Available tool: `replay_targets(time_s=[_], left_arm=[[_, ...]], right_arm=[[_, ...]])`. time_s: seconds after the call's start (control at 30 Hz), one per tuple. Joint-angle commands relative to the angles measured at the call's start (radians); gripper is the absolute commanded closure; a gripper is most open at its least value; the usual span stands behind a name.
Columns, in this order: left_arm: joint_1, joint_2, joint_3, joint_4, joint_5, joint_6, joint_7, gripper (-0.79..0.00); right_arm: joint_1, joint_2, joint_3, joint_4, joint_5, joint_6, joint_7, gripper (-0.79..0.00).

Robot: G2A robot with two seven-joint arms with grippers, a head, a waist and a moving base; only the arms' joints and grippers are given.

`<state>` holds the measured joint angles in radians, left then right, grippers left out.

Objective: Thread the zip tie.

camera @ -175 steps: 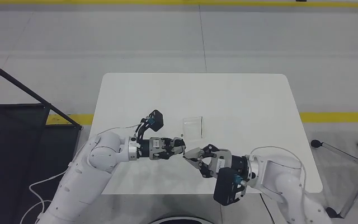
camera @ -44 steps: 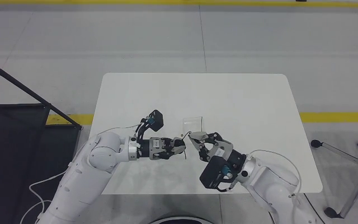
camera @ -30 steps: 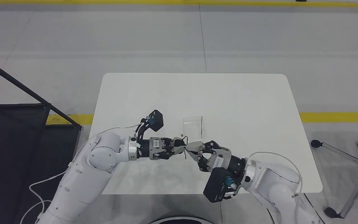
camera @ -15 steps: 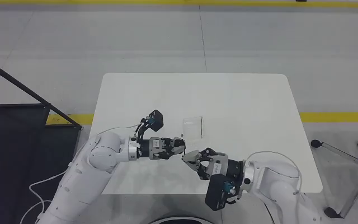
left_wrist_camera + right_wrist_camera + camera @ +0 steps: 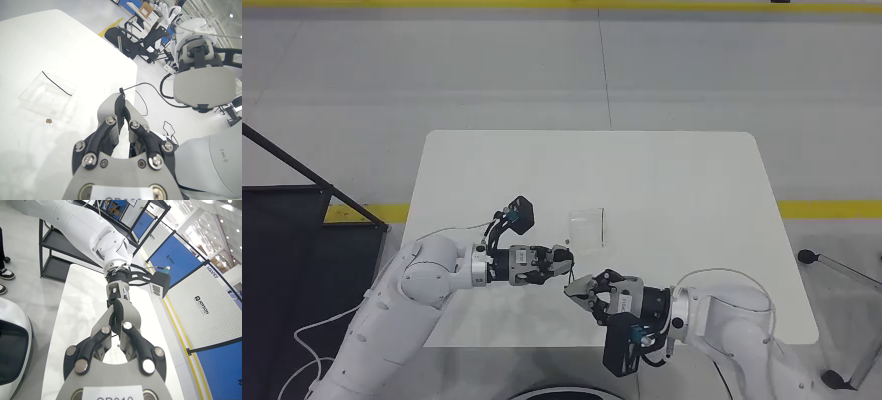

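Two closed grips: left end effector (image 5: 122, 97) pinches the zip tie (image 5: 121, 89), right end effector (image 5: 115, 313) seemingly its tail.

The right gripper (image 5: 115, 312) is pointing along the white table (image 5: 62, 313) with its black pads pressed flat together. Tip to tip with it, the left gripper (image 5: 114, 298) is reaching in from the far side on its white arm (image 5: 85, 224), its fingers also drawn together, with a black camera (image 5: 159, 283) jutting from its wrist. A thin black line of zip tie (image 5: 114, 335) is crossing the gap under the pads, just above a small speck (image 5: 118, 345) on the table. A black rack (image 5: 49, 249) and blue panels (image 5: 170, 256) are standing behind.
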<state>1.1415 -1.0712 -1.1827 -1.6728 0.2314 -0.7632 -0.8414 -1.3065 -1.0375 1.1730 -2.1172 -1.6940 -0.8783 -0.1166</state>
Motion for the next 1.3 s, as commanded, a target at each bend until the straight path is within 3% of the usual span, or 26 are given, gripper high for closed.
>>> replay_targets(time_s=[0.0, 0.27, 0.7, 1.27], left_arm=[[0.0, 0.0, 0.0, 0.0, 0.0, 0.0, 0.0, 0.0], [0.0, 0.0, 0.0, 0.0, 0.0, 0.0, 0.0, 0.0], [0.022, 0.003, 0.007, -0.035, 0.093, 0.02, 0.074, 0.0], [0.048, 0.013, 0.012, -0.064, 0.175, -0.005, 0.143, 0.0]], right_arm=[[0.005, 0.0, -0.005, 0.002, 0.005, -0.007, 0.013, 0.0], [0.026, 0.001, -0.021, 0.008, 0.028, -0.028, 0.051, 0.0], [0.012, 0.002, -0.006, 0.007, 0.058, 0.05, 0.04, 0.0], [-0.044, -0.003, 0.023, -0.022, 0.021, 0.298, 0.026, 0.0]])
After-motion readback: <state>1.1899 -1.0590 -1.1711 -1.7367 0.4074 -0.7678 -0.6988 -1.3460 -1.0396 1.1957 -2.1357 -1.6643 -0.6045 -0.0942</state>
